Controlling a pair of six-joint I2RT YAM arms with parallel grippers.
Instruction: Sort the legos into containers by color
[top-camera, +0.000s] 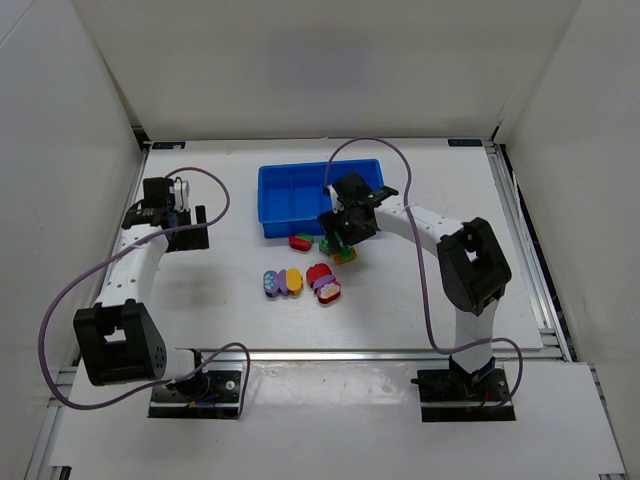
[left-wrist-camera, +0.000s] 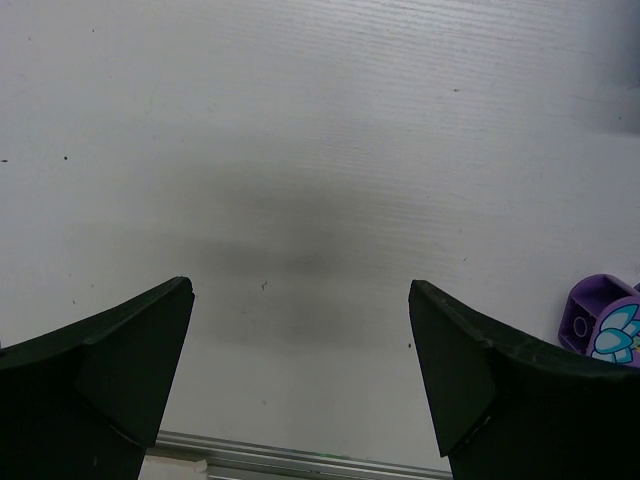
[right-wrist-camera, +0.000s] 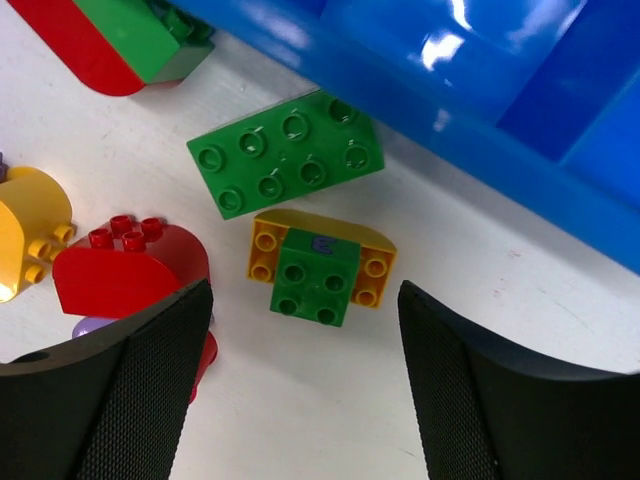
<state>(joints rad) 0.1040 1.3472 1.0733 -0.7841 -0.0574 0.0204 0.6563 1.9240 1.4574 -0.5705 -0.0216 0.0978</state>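
Note:
The blue tray of containers stands at the back centre, and its near wall crosses the right wrist view. In front of it lie the legos: a red-and-green brick, a flat green brick and a green block on a yellow base. Nearer me are a purple brick, a yellow one, a red one and a pink-and-red one. My right gripper hovers open over the green-on-yellow brick and holds nothing. My left gripper hangs open over bare table at the left.
White walls enclose the table on three sides. A metal rail runs along the near edge, and another rail along the right side. Purple cables loop over both arms, one arching above the tray.

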